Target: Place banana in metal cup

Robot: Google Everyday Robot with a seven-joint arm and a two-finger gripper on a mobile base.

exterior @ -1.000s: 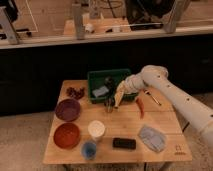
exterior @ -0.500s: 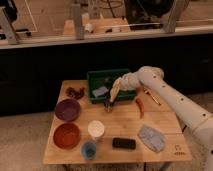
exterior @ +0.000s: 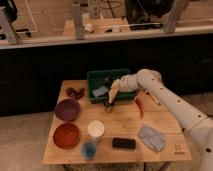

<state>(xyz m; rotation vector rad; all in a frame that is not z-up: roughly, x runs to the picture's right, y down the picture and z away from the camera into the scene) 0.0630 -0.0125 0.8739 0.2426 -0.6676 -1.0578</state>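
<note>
My gripper (exterior: 119,85) is at the end of the white arm that reaches in from the right, over the front edge of the green bin (exterior: 95,76). It holds a pale yellow banana (exterior: 113,92) that hangs down, its lower end at the rim of a small dark metal cup (exterior: 108,105) standing on the table just in front of the bin. I cannot tell if the banana's tip is inside the cup or just above it.
On the wooden table (exterior: 125,127): a purple bowl (exterior: 67,109), a red-brown bowl (exterior: 66,135), a white cup (exterior: 96,129), a blue cup (exterior: 89,148), a black block (exterior: 124,143), a grey cloth (exterior: 152,137), a red chili pepper (exterior: 139,106) and a dark red thing (exterior: 76,92).
The arm has moved left and down with the banana, from over the bin's right side to right above the metal cup.
</note>
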